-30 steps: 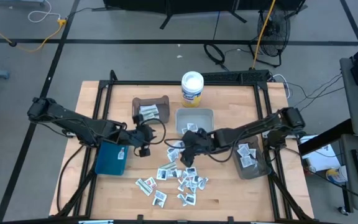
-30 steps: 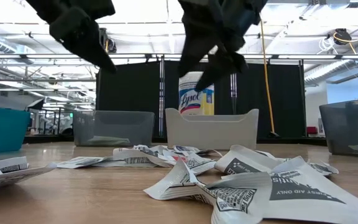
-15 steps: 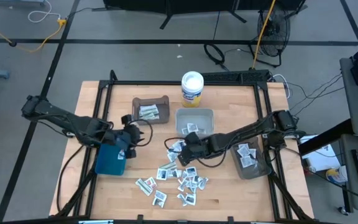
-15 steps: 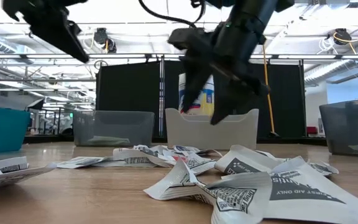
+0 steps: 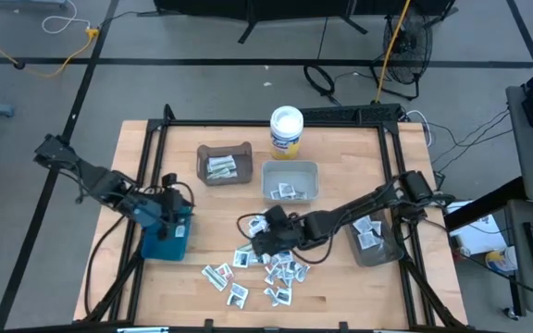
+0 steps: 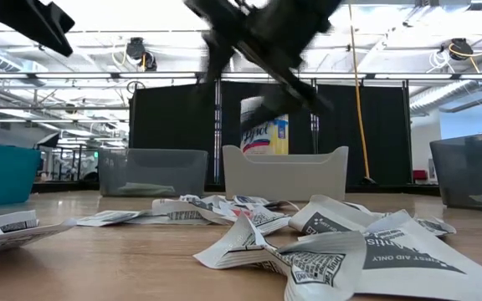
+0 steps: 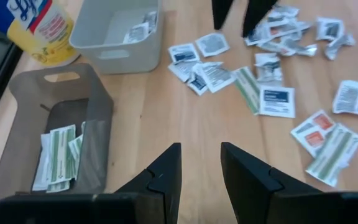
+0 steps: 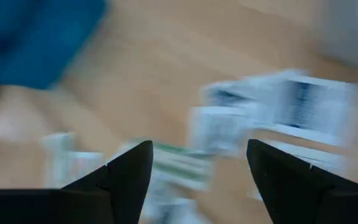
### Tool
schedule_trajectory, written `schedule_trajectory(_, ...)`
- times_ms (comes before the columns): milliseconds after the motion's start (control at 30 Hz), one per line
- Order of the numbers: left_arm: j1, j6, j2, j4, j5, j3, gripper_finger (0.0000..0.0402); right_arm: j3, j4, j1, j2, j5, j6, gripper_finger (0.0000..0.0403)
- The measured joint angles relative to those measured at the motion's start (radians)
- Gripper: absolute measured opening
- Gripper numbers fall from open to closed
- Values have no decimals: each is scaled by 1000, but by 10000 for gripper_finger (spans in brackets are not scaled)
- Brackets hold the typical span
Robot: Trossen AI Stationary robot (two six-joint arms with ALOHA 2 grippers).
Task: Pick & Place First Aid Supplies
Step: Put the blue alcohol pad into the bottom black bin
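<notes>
Nearest the table's front edge: scattered first aid packets [image 5: 271, 268], small flat white and silvery sachets with blue, green and red print, spread loose on the bare wooden tabletop [image 5: 340, 296]; crumpled white ones [image 6: 366, 251] closest in the low view. Just behind that scatter, at its far left corner: right gripper [image 5: 259, 242], low over the packets, fingers [image 8: 126, 177] spread wide with nothing between them, blurred packets below. Right arm stretched across from the table's right side. At the right edge: dark grey bin [image 5: 375, 239] with several white packets inside. At the left: teal bin [image 5: 165, 237], with left gripper [image 5: 170, 205] over its far end; fingers [image 7: 160, 180] partly parted, a clear gap between them and nothing gripped there. Farther back, near the middle: light grey bin [image 5: 290, 181] holding a few white packets, and beside it to the left a brown translucent bin [image 5: 224, 164] holding green-printed strips [image 7: 58, 155]. Farthest, at the back edge: white round wipes tub [image 5: 286, 130] with blue-and-yellow label, upright, just behind the light grey bin. Beyond the table in the low view: black curtains [image 6: 174, 117] and ceiling lights.
</notes>
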Motion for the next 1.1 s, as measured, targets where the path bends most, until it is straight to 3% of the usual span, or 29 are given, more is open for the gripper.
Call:
schedule_trajectory(333,-53,0,-24,-9,0,0,118,186,-280,-8,2,-77,19,229)
schedule_trajectory(467,-57,-3,-24,-8,-2,0,118,190,-391,-15,0,-100,75,226)
schedule_trajectory(700,-57,-33,-25,-7,-3,0,118,100,-352,-34,24,-98,72,226)
schedule_trajectory(1100,-57,-44,-24,1,-8,0,118,-74,-114,-52,36,-121,77,226)
